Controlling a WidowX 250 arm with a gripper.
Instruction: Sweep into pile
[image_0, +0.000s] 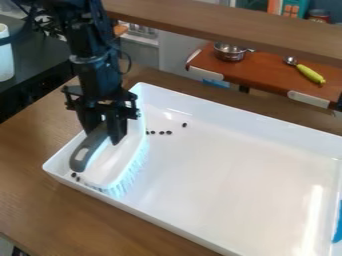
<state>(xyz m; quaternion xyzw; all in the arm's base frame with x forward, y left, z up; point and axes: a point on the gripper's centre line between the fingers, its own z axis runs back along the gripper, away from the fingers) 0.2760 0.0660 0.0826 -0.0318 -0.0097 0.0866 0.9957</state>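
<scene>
At the left end of the white tray (230, 240), the gripper (107, 136) points down, shut on the grey handle of a white brush (113, 162). The brush's pale blue bristles touch the tray floor along its right side. Several small dark pieces (161, 132) lie in a loose row just right of the brush, with one piece (184, 124) a little apart. A couple more dark pieces (75, 176) sit by the tray's left corner, beside the handle end. Whatever lies beneath the brush is hidden.
The tray's raised walls surround the brush, on a wooden table (27, 200). A blue object (338, 225) shows at the right edge. Behind, a brown shelf holds a metal pot (230, 52) and a yellow-green handled utensil (310, 73). A wooden beam (234, 25) crosses the top.
</scene>
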